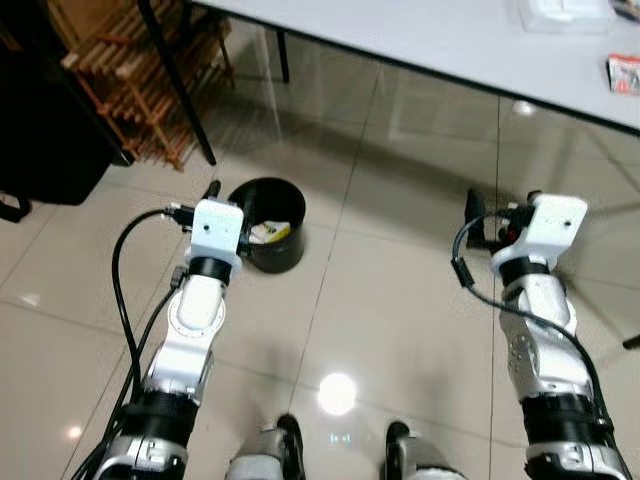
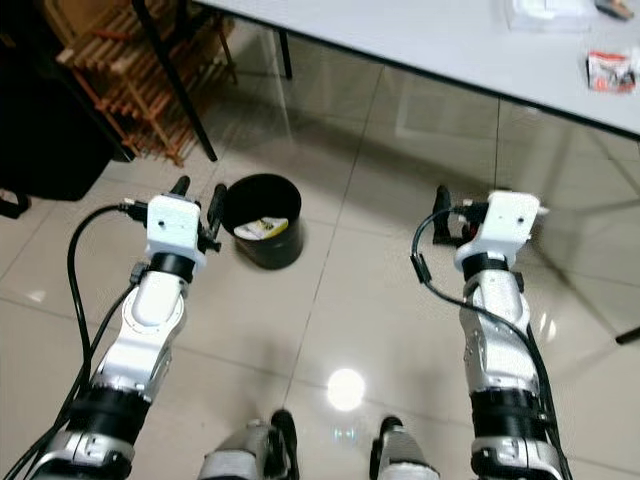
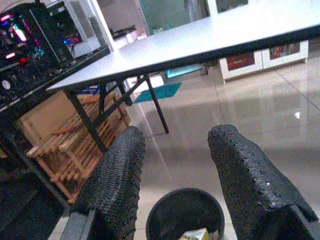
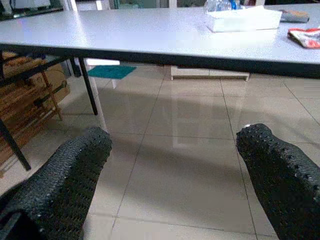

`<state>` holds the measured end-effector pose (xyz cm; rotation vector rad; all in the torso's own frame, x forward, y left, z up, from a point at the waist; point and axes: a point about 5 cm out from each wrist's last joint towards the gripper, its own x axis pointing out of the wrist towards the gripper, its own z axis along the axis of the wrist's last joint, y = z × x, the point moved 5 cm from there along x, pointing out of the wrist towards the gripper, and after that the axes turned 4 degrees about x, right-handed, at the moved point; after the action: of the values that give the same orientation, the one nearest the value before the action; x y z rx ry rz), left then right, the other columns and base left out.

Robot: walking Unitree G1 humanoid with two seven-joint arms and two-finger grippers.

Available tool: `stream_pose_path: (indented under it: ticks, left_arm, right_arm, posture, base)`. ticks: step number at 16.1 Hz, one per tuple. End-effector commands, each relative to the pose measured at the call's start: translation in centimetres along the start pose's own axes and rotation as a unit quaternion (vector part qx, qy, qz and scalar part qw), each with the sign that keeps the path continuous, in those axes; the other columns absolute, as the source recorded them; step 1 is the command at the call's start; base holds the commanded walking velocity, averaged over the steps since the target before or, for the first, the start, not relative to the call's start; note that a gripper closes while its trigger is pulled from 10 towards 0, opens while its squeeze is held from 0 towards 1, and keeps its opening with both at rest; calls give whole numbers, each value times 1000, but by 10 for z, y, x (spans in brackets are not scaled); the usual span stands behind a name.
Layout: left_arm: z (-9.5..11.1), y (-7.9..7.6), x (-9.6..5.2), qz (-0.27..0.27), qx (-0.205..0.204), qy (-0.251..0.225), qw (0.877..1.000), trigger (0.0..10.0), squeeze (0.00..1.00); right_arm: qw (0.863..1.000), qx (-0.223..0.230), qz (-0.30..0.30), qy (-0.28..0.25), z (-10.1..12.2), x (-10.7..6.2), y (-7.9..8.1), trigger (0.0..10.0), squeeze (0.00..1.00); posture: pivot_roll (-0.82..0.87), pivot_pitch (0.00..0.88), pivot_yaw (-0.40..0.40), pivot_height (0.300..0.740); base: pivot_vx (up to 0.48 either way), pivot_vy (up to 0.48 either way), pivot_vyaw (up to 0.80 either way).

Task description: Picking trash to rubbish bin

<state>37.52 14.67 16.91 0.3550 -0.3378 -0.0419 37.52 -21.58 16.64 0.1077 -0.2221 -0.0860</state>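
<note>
A black round rubbish bin (image 1: 268,225) stands on the tiled floor near a table leg, with a yellow and white wrapper (image 2: 262,228) lying inside it. My left gripper (image 2: 198,195) hovers just beside the bin's rim, open and empty; in the left wrist view the bin (image 3: 185,215) sits below its spread fingers (image 3: 117,180). My right gripper (image 1: 503,205) is held out over bare floor to the right, open with nothing between its fingers (image 4: 75,170). A red packet (image 1: 623,73) lies on the white table (image 1: 450,40) at the far right.
A white box (image 4: 245,19) rests on the table near the red packet. A wooden rack (image 1: 140,70) and a black case (image 1: 45,130) stand at the left, behind the black table leg (image 1: 180,90). Glossy tiles stretch between my arms.
</note>
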Motion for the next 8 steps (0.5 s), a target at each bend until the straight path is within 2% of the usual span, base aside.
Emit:
stream_pose_path:
  ticks: [1, 8]
  left_arm:
    - [0, 2, -1, -3, 5, 3, 1000, 10000, 0]
    - [22, 5, 7, -2, 8, -25, 1000, 10000, 0]
  right_arm:
    - [1000, 3, -4, 2, 1, -2, 0, 10000, 0]
    - [1000, -2, -13, -18, 21, 1, 0, 10000, 0]
  posture:
    - [27, 228, 88, 740]
    - [30, 232, 93, 740]
  base:
    - [375, 0, 0]
    - [376, 0, 0]
